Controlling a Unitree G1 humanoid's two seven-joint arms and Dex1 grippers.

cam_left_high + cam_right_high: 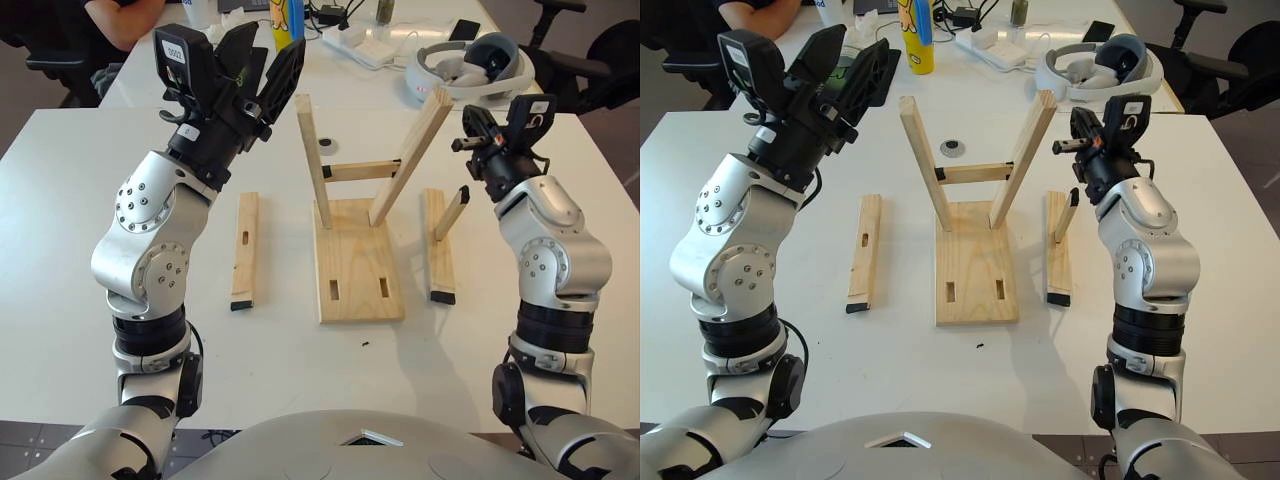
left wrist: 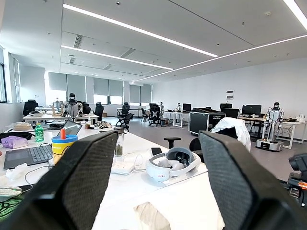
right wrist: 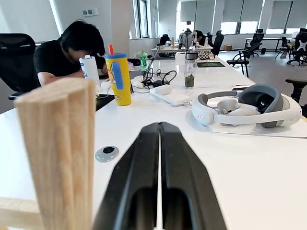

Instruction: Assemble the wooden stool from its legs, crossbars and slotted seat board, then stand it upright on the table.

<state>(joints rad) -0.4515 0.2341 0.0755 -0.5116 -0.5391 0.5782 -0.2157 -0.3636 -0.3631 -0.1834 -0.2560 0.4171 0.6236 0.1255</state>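
Seat board (image 1: 360, 262): one, flat at mid-desk (image 1: 100, 250); two empty slots (image 1: 335, 289) at its near end.
Upright legs (image 1: 313, 160): two, standing in the board's far end, splayed.
Crossbars: two; long crossbar (image 1: 362, 171) joins the upright legs, short crossbar (image 1: 452, 213) stands in the right loose leg.
Loose legs (image 1: 245, 248): two, one lying on each side of the board.
Left pincer (image 1: 274, 38): raised, spread wide, empty.
Right pincer (image 3: 159, 125): fingers pressed together, empty.
Stickers (image 1: 172, 55): white, two on the left wrist.

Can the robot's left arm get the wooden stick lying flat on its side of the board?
Probably yes. The left end effector is open and held high, and the loose leg lies flat by itself, apart from the seat board, with nothing over it.
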